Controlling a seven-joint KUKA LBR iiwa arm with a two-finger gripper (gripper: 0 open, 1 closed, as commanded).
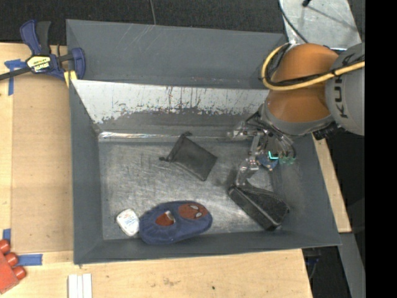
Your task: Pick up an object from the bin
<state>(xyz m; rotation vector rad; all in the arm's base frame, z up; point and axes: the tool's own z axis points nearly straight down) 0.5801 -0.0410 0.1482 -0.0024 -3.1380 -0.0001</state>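
My gripper (pixel 248 168) hangs low at the right side of the bin, its fingers pointing down just above the upper end of a long black block (pixel 259 207) that lies slanted near the bin's right wall. Nothing shows between the fingers. A dark grey flat pouch (pixel 193 156) lies to the left of the gripper, in the middle of the bin floor.
A blue oval slipper-like thing (pixel 175 221) with two brown patches lies at the front of the bin, with a small white packet (pixel 128 221) at its left end. The arm with its orange cover reaches in over the bin's right rim.
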